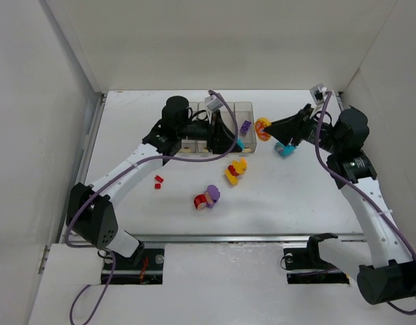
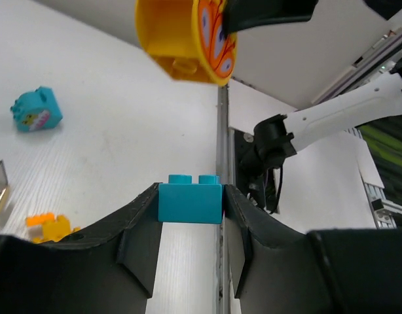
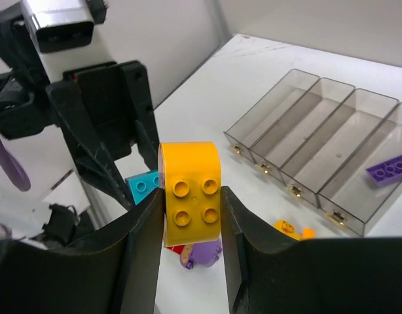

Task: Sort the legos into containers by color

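Toward the left edge of the table (image 1: 296,196) lie 2 small red bricks (image 1: 158,180), with a red and purple clump (image 1: 206,198) to their right, nearer the front edge. The 4 joined bins (image 3: 338,140) sit near the back edge. The left claw (image 1: 236,141) reaches across them and is clamped on a teal brick (image 2: 189,203), pinched between both fingers at the bins' right end. A yellow and red clump (image 1: 236,169) lies just in front. 1 purple brick (image 3: 389,170) rests in the rightmost bin. The right claw (image 1: 267,128) grips a yellow brick (image 3: 190,196) above the table, right of the bins. A teal block (image 1: 286,149) lies just beside it.
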You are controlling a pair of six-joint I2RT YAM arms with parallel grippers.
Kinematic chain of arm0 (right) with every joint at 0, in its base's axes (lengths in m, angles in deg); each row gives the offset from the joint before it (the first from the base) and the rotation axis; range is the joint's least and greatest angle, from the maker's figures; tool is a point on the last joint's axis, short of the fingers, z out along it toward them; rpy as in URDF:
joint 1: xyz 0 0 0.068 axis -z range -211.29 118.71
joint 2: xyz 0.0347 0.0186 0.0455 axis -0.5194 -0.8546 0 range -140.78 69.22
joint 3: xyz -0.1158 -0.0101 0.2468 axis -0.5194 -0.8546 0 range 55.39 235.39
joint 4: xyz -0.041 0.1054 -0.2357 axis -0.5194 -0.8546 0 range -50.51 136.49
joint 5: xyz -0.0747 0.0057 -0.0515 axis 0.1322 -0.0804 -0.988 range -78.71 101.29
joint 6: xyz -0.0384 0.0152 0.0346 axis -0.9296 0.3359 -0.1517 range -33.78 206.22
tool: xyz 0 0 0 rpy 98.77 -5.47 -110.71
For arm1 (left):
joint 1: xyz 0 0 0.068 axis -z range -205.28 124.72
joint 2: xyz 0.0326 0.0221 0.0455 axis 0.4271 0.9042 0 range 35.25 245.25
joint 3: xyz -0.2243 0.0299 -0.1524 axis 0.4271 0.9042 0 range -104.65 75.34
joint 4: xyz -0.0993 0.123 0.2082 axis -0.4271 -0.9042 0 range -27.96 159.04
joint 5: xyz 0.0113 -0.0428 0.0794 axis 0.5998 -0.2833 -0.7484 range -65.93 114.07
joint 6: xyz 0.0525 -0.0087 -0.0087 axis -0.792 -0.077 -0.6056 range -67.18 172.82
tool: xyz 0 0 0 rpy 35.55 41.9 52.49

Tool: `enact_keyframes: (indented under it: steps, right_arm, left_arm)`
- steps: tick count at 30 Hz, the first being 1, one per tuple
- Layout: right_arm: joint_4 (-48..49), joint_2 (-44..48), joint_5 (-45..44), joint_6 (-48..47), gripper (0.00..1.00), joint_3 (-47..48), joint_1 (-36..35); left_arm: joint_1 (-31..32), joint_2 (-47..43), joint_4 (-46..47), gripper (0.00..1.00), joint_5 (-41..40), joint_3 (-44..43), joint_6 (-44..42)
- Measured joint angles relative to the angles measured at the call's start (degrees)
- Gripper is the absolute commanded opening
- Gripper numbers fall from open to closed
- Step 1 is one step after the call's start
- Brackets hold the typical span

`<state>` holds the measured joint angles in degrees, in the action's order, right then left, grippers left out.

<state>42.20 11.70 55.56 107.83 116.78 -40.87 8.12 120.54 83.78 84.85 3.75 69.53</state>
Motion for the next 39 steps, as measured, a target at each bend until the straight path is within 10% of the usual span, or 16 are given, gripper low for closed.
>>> enact_keyframes:
  steps: [13,22,32,39]
  right_arm:
    - [-0.04,-6.32,-13.38,2.27,0.0,0.68,-1.68]
    - [-3.23,-35.76,-35.04,1.86,0.0,22.05,-14.32]
    - [-10.69,-63.91,-42.6,1.75,0.01,40.98,-15.3]
    - [-13.18,-70.88,-42.14,1.73,0.46,44.54,-15.21]
  left_arm:
    - [-6.58,-0.7,-11.89,0.0,-13.09,2.43,-9.03]
    - [-7.48,-0.17,-17.99,0.0,-43.39,0.26,-17.77]
    - [-10.78,1.86,-18.08,0.0,-49.13,-0.15,-21.4]
    - [-12.41,9.11,-19.85,0.0,-47.78,-3.17,-22.77]
